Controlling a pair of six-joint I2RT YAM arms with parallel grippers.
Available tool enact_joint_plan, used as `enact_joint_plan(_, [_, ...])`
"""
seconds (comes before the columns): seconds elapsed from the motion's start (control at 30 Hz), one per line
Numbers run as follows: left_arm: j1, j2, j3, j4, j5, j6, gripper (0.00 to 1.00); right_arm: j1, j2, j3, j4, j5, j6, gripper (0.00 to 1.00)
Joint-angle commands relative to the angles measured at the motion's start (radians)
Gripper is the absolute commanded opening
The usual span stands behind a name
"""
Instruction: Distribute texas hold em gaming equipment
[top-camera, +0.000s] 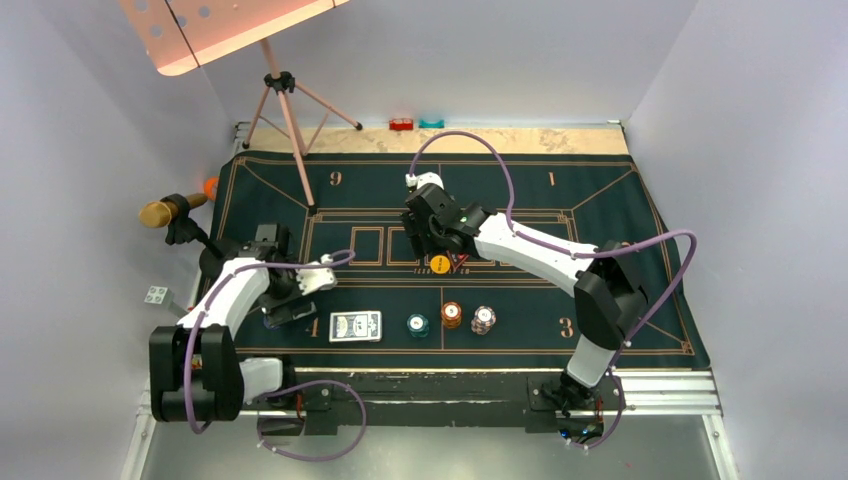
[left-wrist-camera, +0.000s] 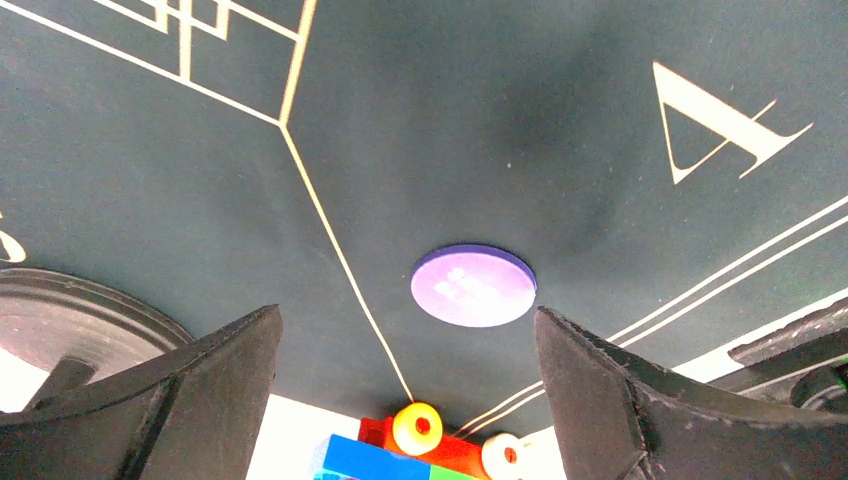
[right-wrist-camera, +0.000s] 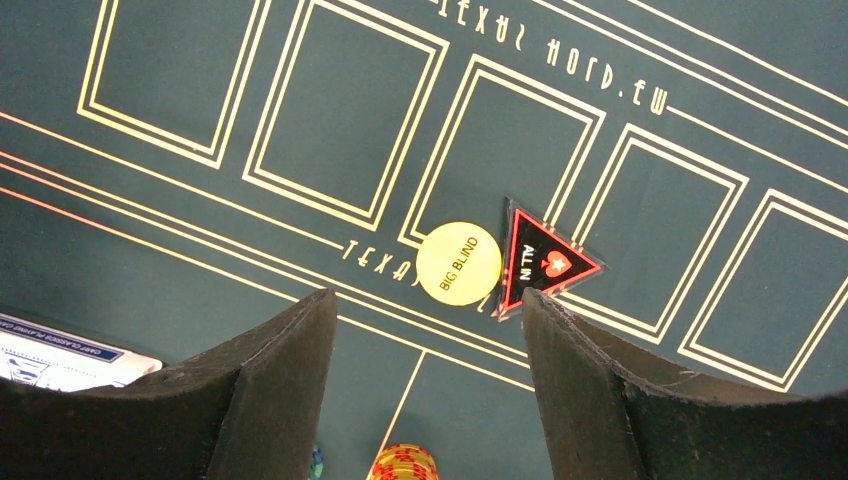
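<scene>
Flat yellow BIG BLIND disc (right-wrist-camera: 459, 263): thin, probably light, stiff, slick; pinch across rim. Left fingers (left-wrist-camera: 190, 390), right fingers (right-wrist-camera: 260, 390) spread, empty.

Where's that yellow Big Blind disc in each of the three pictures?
Top external: yellow disc, centre, just beyond the orange chip stack.
Left wrist: not in it.
Right wrist: centre, left of the red triangle marker.
Shared landmark: the orange chip stack, bottom edge there.
</scene>
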Motion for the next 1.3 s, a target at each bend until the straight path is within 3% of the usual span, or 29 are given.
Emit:
enact_joint_plan(0.0, [0.011,0.007,-0.016,-0.011,-0.055,0.057,1.00,-0.007,-0.056,-0.007,0.020,0.015,0.001,0.71])
enact_joint_plan(0.53, [0.019,0.110,-0.036,0.026,-0.111,0.078,1.00,-0.008,-0.045,0.006,0.002,0.022,-0.002,0.72])
enact_joint_plan(1.07, [0.021,0.175,-0.061,0.261,-0.153,0.068,1.00,-0.009,-0.061,-0.004,0.010,0.042,0.007,0.72])
enact_joint_plan(1.27, [0.020,0.246,0.005,0.356,-0.145,-0.003,1.00,-0.010,-0.082,-0.031,0.034,0.054,0.005,0.72])
